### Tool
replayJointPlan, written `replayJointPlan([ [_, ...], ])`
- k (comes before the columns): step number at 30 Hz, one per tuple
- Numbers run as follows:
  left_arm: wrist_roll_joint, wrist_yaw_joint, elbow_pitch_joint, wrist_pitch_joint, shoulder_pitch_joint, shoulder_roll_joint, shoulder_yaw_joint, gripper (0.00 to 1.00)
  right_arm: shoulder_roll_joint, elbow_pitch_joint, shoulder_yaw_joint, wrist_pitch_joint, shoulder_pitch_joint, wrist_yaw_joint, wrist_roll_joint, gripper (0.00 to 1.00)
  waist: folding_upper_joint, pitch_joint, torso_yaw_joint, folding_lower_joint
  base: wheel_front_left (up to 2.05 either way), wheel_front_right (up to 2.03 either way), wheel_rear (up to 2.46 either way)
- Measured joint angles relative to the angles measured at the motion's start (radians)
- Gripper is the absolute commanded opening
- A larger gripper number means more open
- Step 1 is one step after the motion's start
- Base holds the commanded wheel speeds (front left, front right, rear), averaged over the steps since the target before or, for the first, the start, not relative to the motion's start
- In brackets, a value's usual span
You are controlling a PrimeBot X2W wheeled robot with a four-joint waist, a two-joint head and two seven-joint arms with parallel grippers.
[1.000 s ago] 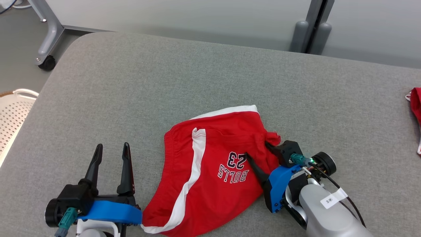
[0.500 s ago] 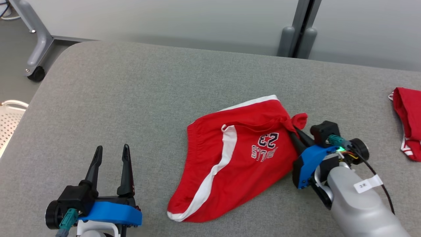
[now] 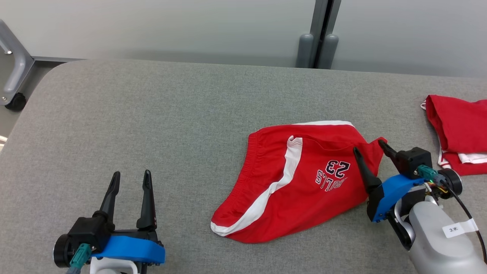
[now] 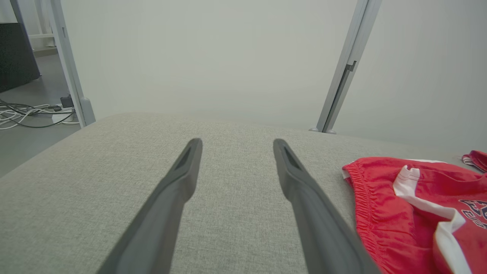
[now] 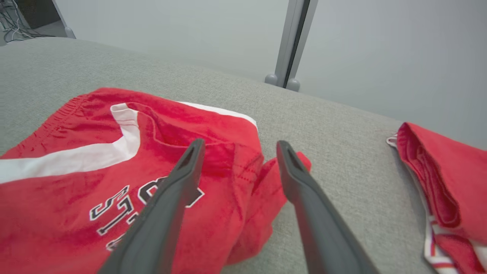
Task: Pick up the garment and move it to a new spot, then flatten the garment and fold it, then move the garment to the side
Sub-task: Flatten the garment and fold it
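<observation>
The right fingers (image 3: 360, 159), clamped on the red shorts' (image 3: 296, 190) right corner a moment ago, now stand spread and empty over it. The shorts lie centre-right on the table (image 3: 152, 114). Left fingers (image 3: 147, 194) stay wide, empty.

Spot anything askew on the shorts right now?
Yes. The red shorts lie slanted and unflattened on the grey surface; their corner by the open right gripper is bunched into a raised flap, and the top layer wrinkles near the white stripe. Nothing looks damaged.

Red shorts (image 3: 304, 205): "BULLS 23"; arm tag (image 3: 454, 229): "3".
</observation>
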Motion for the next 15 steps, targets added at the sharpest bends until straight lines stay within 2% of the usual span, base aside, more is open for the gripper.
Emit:
replayJointPlan([
  [7, 0.000, 0.000, -0.002, 0.000, 0.001, 0.000, 0.002, 1.00, 0.002, -0.126, 0.028, 0.000, 0.008, 0.000, -0.031, 1.00, 0.0000, -0.005, -0.001, -0.0001, 0.00, 0.00, 0.00],
  [10, 0.000, 0.000, -0.005, 0.000, 0.001, 0.000, -0.002, 1.00, 0.003, -0.146, 0.079, 0.007, -0.019, 0.000, -0.038, 1.00, 0.0000, -0.002, 0.006, 0.0000, 0.00, 0.00, 0.00],
  [15, -0.008, 0.000, -0.004, 0.000, -0.003, 0.000, -0.010, 1.00, 0.000, -0.147, 0.180, 0.088, -0.093, 0.000, -0.036, 1.00, 0.0000, 0.012, 0.027, 0.0000, 0.00, 0.00, 0.00],
])
